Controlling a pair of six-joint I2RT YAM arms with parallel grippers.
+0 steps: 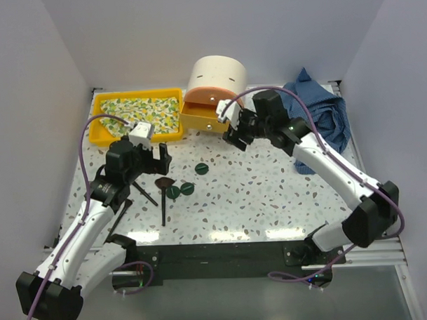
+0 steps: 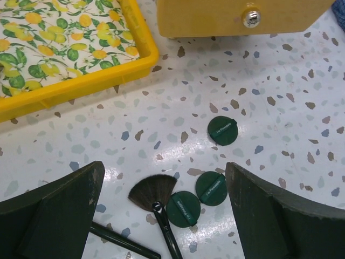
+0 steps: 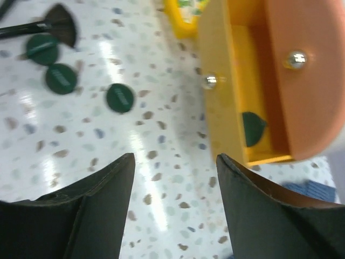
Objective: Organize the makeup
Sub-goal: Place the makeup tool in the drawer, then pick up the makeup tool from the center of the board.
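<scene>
Three dark green discs lie mid-table: one alone (image 1: pixel 202 168) and two touching (image 1: pixel 181 190). They also show in the left wrist view (image 2: pixel 223 131), (image 2: pixel 211 189), (image 2: pixel 183 208). The fan-headed brush (image 1: pixel 163 186) lies beside the pair, and its head shows in the left wrist view (image 2: pixel 153 192). Two thin brushes (image 1: pixel 143 192) lie further left. A fourth disc (image 3: pixel 252 128) sits in the open yellow drawer (image 3: pixel 242 65). My left gripper (image 2: pixel 165 164) is open above the pair and the fan brush. My right gripper (image 3: pixel 175 157) is open beside the drawer front. No palettes are in view.
A yellow tray (image 1: pixel 100 139) with the leaf-patterned cloth stands at the back left. A cream round drawer unit (image 1: pixel 217 75) with an orange drawer stands at the back centre. A blue cloth (image 1: pixel 324 114) lies at the back right, behind the right arm.
</scene>
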